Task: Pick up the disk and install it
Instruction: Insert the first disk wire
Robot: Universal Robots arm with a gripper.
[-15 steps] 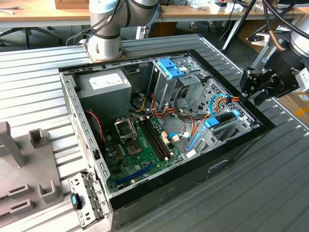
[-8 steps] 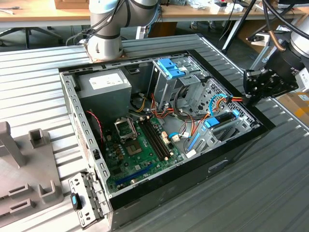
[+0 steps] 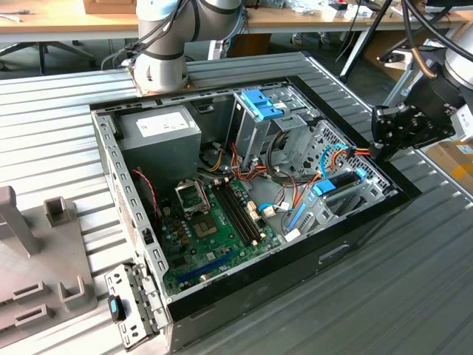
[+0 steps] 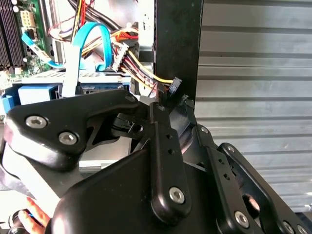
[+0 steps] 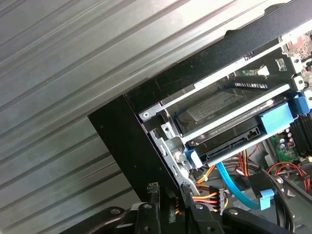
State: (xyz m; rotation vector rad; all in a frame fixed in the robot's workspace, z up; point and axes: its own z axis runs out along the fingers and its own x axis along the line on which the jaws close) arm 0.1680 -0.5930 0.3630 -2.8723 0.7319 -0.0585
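The hand (image 3: 380, 144) hangs at the edge of the open computer case (image 3: 295, 259) on the exterior view's right, close above its black wall. In both wrist views its black, bolted linkage is cut off by the frame, and whether the hand (image 5: 169, 187) is spread or pressed together cannot be told; a wire connector is in its grip.

The disk (image 5: 219, 109) sits inside the case, lying in a metal bay just within that wall. It is a flat grey-metal slab framed by a bright blue plastic rail. A white label lies on its top face, the print too small to read. In the exterior view the disk (image 3: 341, 181) is mostly hidden by the bay.

A bundle of orange, yellow and red wires (image 5: 209, 197) runs into the hand (image 4: 171, 103), next to a flat light-blue cable (image 4: 87, 34). Deeper in the case lies the green motherboard (image 3: 214, 222), and a tall metal cage topped by a blue latch (image 3: 259, 103) stands upright. The case rests on a ribbed grey metal table (image 3: 44, 126).
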